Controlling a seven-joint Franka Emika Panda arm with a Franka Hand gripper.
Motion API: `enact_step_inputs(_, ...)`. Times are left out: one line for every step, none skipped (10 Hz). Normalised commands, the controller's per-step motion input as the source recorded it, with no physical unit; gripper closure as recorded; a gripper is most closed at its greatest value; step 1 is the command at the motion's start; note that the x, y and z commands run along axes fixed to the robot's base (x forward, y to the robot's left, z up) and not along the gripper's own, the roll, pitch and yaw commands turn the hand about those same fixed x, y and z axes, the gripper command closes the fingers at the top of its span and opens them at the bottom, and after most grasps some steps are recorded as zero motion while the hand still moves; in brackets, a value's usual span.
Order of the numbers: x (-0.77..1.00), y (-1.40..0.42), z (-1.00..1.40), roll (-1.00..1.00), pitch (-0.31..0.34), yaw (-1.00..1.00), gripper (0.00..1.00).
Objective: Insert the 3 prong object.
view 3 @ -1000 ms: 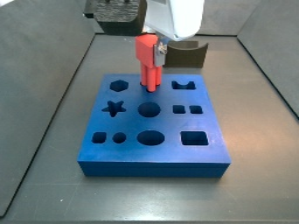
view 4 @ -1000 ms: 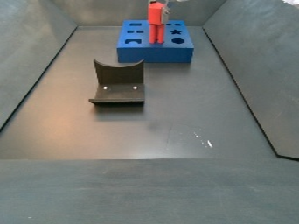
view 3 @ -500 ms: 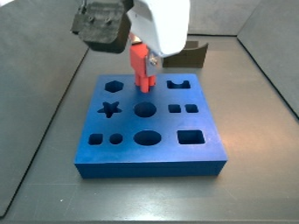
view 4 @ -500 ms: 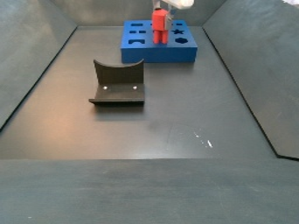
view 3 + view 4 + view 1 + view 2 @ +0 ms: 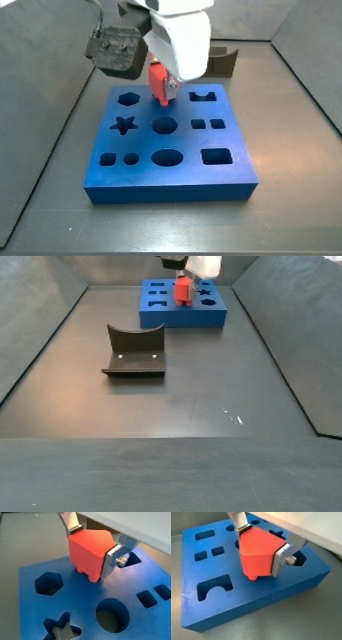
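Observation:
The 3 prong object (image 5: 90, 554) is a bright red blocky piece with short prong parts showing below it. My gripper (image 5: 92, 542) is shut on it, one silver finger (image 5: 113, 556) on each side; both wrist views show this grip (image 5: 261, 544). The piece stands upright over the back row of the blue block (image 5: 174, 150), between the hexagon hole (image 5: 128, 99) and the arch-shaped hole (image 5: 206, 97). Its prong tips (image 5: 251, 577) are down inside the block; how deep they sit is hidden. In a side view the red piece (image 5: 179, 292) shows low on the block (image 5: 181, 311).
The blue block has several shaped holes: a star (image 5: 126, 126), round ones (image 5: 164, 126) and squares (image 5: 221, 156). A dark grey curved block (image 5: 135, 351) stands on the floor apart from the blue block. Grey walls enclose the floor (image 5: 174, 406).
My gripper has moved down with the red piece. Less of the piece shows above the blue block than before.

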Motion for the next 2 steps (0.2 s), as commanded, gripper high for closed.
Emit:
enact_step_inputs(0.0, 0.0, -0.13, 0.0, -0.137, 0.0, 1.0)
enact_step_inputs(0.0, 0.0, 0.0, 0.0, 0.0, 0.0, 1.0)
